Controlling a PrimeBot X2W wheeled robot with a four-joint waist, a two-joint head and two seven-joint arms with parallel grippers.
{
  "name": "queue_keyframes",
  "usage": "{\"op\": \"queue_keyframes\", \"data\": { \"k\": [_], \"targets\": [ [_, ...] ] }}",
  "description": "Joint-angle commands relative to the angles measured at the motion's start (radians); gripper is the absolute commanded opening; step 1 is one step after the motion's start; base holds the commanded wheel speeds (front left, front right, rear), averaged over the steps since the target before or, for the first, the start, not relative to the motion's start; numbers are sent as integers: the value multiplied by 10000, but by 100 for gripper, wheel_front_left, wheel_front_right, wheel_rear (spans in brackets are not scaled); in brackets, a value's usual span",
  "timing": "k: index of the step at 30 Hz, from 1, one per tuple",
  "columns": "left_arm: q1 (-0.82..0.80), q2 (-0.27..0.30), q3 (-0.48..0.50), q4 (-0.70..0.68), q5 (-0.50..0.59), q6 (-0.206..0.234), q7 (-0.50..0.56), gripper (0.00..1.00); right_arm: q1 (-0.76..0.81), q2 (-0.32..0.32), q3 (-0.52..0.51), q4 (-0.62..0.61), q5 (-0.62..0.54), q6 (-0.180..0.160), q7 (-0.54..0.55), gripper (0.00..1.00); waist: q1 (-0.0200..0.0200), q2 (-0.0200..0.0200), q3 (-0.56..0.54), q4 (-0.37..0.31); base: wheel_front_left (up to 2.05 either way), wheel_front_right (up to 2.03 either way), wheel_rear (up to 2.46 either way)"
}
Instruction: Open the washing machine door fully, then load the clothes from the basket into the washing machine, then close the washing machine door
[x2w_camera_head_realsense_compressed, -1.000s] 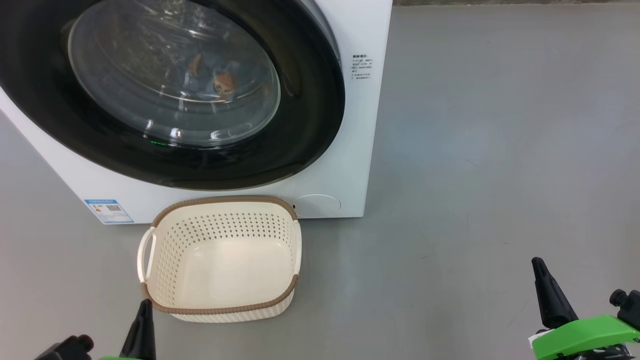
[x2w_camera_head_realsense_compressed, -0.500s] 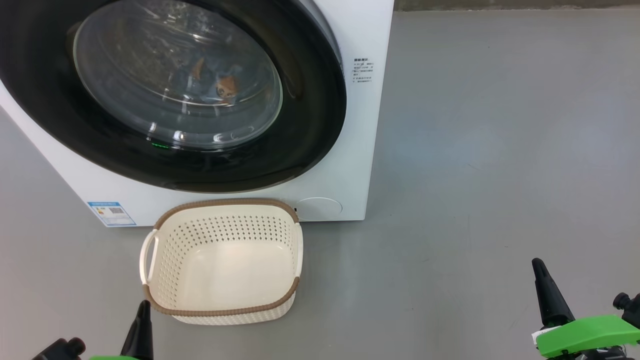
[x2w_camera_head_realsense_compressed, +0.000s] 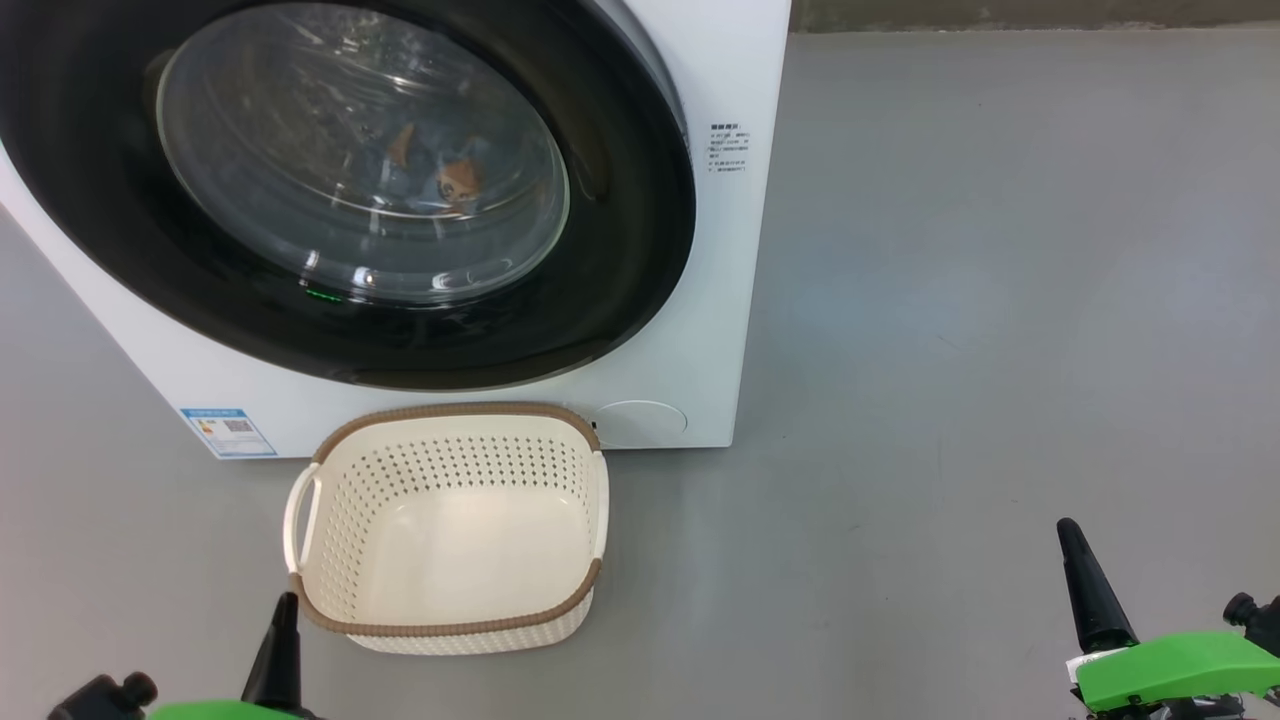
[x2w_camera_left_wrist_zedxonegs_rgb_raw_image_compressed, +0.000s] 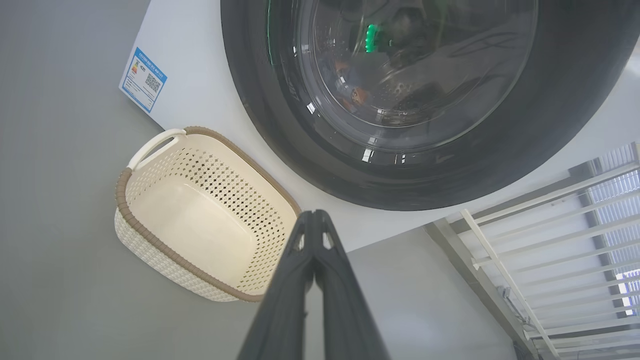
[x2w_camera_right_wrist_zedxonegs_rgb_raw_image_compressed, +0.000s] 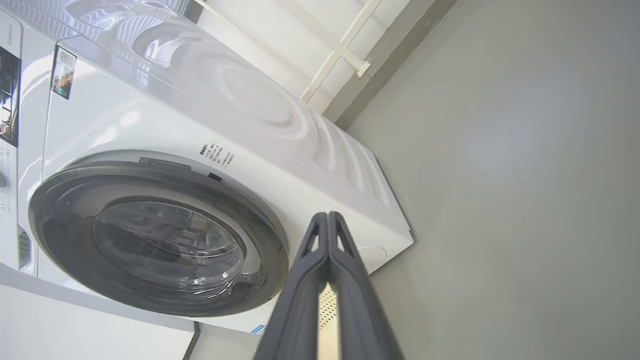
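Observation:
The washing machine (x2w_camera_head_realsense_compressed: 715, 300) stands on the grey floor with the washing machine door (x2w_camera_head_realsense_compressed: 620, 250) shut flat against its front. Behind the glass lie the clothes (x2w_camera_head_realsense_compressed: 455, 178), blue with an orange-brown print. The basket (x2w_camera_head_realsense_compressed: 450, 628) sits empty on the floor right before the machine. My left gripper (x2w_camera_head_realsense_compressed: 285, 612) is shut, its tip just short of the basket's near left corner. My right gripper (x2w_camera_head_realsense_compressed: 1068, 535) is shut far to the right, over bare floor. In the left wrist view the left gripper (x2w_camera_left_wrist_zedxonegs_rgb_raw_image_compressed: 314, 215) points between the basket (x2w_camera_left_wrist_zedxonegs_rgb_raw_image_compressed: 122, 197) and the door (x2w_camera_left_wrist_zedxonegs_rgb_raw_image_compressed: 500, 165). In the right wrist view the right gripper (x2w_camera_right_wrist_zedxonegs_rgb_raw_image_compressed: 327, 216) points at the machine's white lower front, right of the door.
A blue label sticker (x2w_camera_head_realsense_compressed: 228, 432) and a round cover (x2w_camera_head_realsense_compressed: 640, 422) mark the machine's lower front. Open grey floor (x2w_camera_head_realsense_compressed: 1000, 300) stretches right of the machine. A white railing (x2w_camera_left_wrist_zedxonegs_rgb_raw_image_compressed: 550, 225) stands by the wall beyond it.
The head camera has shifted a little, so the machine and basket sit slightly lower and further right in the picture. Both grippers stay shut and low.

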Motion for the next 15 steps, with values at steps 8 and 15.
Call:
{"op": "queue_keyframes", "data": {
  "k": [8, 15],
  "targets": [
    [-481, 149, 322, -181, -956, -17, 246, 0, -283, 27, -58, -328, 836, -35, 267, 0, 0, 0, -61, 22, 0, 0, 0],
    [-538, 145, 389, -177, -1718, -18, 453, 0, -312, 134, -121, -354, 1455, -38, 476, 0, 0, 0, -116, 42, 0, 0, 0]
  ]
}}
